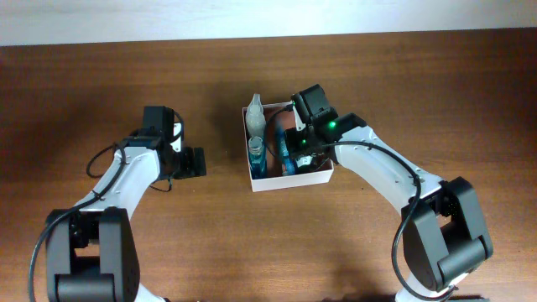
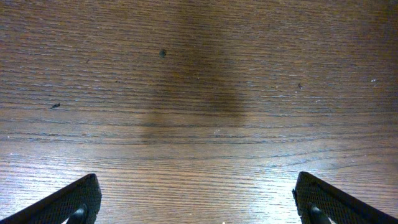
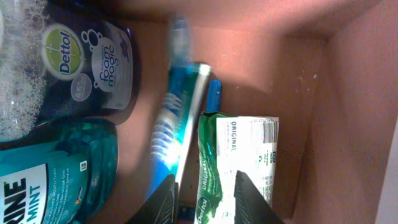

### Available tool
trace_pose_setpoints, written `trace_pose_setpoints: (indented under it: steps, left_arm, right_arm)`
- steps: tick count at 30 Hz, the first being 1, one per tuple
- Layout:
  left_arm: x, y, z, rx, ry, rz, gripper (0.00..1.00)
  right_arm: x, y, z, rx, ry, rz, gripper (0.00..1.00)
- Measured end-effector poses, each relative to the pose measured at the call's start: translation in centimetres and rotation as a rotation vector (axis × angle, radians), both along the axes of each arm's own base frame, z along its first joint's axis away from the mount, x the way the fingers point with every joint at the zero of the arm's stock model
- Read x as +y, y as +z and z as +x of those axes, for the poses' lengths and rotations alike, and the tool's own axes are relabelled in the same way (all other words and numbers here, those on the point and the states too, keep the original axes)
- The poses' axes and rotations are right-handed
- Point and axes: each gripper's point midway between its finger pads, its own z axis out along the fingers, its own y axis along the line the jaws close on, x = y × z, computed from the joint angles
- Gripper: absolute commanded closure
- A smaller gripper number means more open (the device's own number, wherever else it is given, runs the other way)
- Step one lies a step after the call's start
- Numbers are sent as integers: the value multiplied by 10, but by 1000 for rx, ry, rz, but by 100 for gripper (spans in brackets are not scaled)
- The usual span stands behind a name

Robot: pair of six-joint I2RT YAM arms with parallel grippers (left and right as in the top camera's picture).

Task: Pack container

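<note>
Right gripper point(image 3: 202, 200) sat inside container point(image 1: 285, 183), overhead frame centre.
Its jaws were over the green packet point(image 3: 239, 149), long axis running up the wrist frame; grip could not be told. Left gripper point(image 2: 196, 205) stood spread over table point(image 2: 199, 93), left of container.

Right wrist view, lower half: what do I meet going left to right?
teal mouthwash bottle → blue toothbrush pack → green packet → right wall of the container
</note>
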Motion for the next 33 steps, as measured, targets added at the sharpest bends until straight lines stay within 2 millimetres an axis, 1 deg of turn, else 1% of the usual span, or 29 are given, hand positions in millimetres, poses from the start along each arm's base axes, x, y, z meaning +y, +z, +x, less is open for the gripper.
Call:
trace_pose_setpoints:
  steps: [5,8,11,15,19,21,24,30,33]
  left_arm:
    - [0,0,0,0,0,0,1]
    - [0,0,0,0,0,0,1]
    - [0,0,0,0,0,0,1]
    - [0,0,0,0,0,0,0]
    - [0,0,0,0,0,0,1]
    - [0,0,0,0,0,0,1]
    - [0,0,0,0,0,0,1]
    - [0,0,0,0,0,0,1]
    - [0,0,0,-1,0,0,1]
  right_arm:
    - [0,0,-1,4,0,-2,76]
    - [-2,6,-4,15,0,-8,76]
    - [-5,29,-3,-7,-7,3,76]
    - [-20,78,-5,-82,-36,36,75]
    - [-42,125,-16,-154,-74,62,72]
    - [-52,146,-27,-185,-82,70,72]
    - [-60,175,-48,-230,-78,86,72]
    - [-82,236,-105,-355,-77,138,71]
    - [-94,266,-138,-444,-77,175,68]
